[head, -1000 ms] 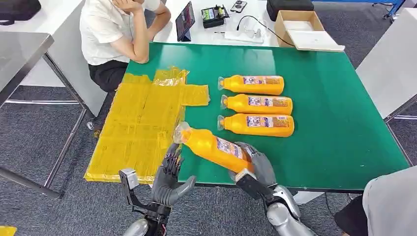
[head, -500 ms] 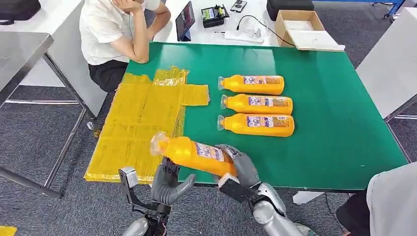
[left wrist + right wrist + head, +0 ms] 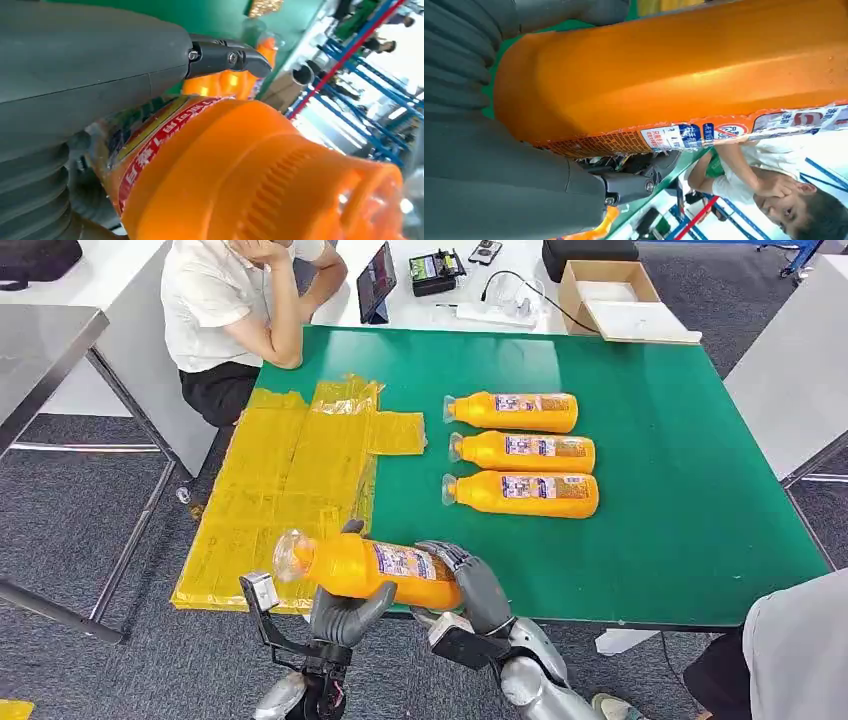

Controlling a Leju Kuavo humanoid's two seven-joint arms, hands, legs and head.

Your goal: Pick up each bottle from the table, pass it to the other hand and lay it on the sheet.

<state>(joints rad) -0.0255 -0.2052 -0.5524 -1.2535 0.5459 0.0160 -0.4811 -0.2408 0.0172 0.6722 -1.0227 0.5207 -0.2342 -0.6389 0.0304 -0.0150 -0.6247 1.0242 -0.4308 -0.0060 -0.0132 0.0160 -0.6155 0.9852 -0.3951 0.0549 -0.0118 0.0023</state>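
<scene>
My right hand (image 3: pixel 472 585) grips an orange juice bottle (image 3: pixel 375 570) by its bottom end and holds it lying level over the table's near edge, cap toward the yellow sheet (image 3: pixel 280 490). The bottle's neck end lies in my left hand (image 3: pixel 345 615), between the thumb below and the fingers stretched up behind it. The left wrist view has the bottle (image 3: pixel 250 165) close against the left hand (image 3: pixel 85 65). In the right wrist view the right hand (image 3: pixel 499 190) wraps the bottle (image 3: pixel 674 65). Three more bottles (image 3: pixel 512 412) (image 3: pixel 523 452) (image 3: pixel 522 494) lie side by side on the green table (image 3: pixel 680 490).
A person (image 3: pixel 235 310) sits at the table's far left corner, elbow on it. Another person's sleeve (image 3: pixel 795 650) shows at the near right. A tablet (image 3: pixel 377 282), a cardboard box (image 3: pixel 620 300) and cables lie on the white table behind.
My right hand has carried the bottle to the left, off the table's near edge, into my left hand. The left hand has stayed in nearly the same place.
</scene>
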